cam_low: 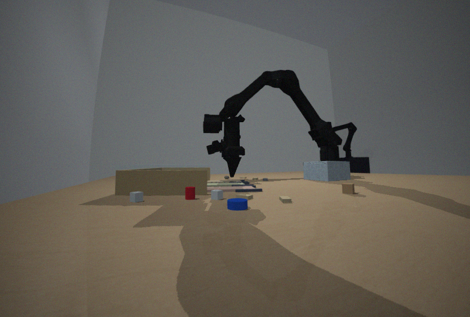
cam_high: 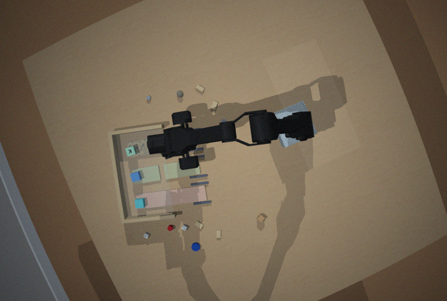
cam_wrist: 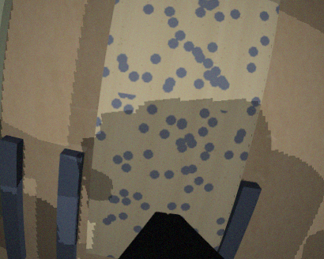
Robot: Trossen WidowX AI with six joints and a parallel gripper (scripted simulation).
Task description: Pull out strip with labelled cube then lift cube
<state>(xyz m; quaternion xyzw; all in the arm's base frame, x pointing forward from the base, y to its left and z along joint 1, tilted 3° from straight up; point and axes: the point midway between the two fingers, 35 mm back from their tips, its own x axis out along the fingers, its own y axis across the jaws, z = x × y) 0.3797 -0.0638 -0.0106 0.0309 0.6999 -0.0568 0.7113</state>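
Observation:
The labelled cube, mint green with a K, sits at the far end of the speckled strip. The part of that strip in the wrist view shows no gap; the arm hides its middle and near part in the top view. A blue cube sits on a green strip piece, split by a gap from another green piece. A cyan cube is at the far end of the pink strip. My gripper is shut and empty, pointing down low over the speckled strip's near part.
A tan walled frame encloses the far ends. Dark blue rails flank the strips' near ends. A red cylinder, a blue disc and small blocks lie beside the frame; a grey ball lies opposite.

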